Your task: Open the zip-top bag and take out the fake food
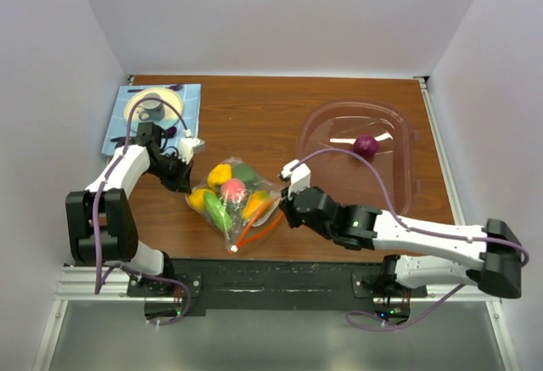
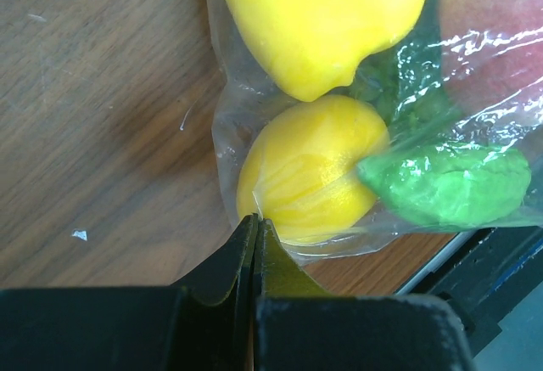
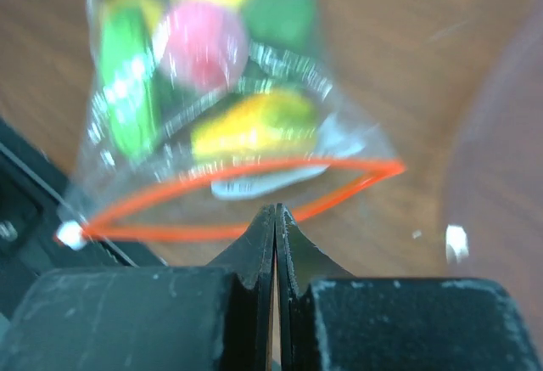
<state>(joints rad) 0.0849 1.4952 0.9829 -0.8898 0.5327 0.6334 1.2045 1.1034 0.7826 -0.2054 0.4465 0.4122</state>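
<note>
The zip-top bag point(image 1: 231, 204) lies at the table's front centre, its orange-red zip strip point(image 1: 259, 225) spread into an open loop. Fake food fills it: yellow point(image 2: 310, 171), green point(image 2: 445, 184) and pink-red point(image 2: 496, 40) pieces. My left gripper point(image 1: 188, 186) is shut at the bag's left edge, its tips point(image 2: 254, 218) pinching the clear plastic beside a yellow piece. My right gripper point(image 1: 284, 205) is shut and empty above the zip strip point(image 3: 276, 208). The white slider point(image 3: 69, 235) sits at the strip's left end. A purple piece point(image 1: 366, 145) lies in the tub.
The large pink-tinted clear tub point(image 1: 399, 176) stands at the right, just beyond my right arm. A blue mat point(image 1: 191, 99) with a plate and a mug lies at the back left. The black front rail point(image 1: 271, 273) runs close below the bag.
</note>
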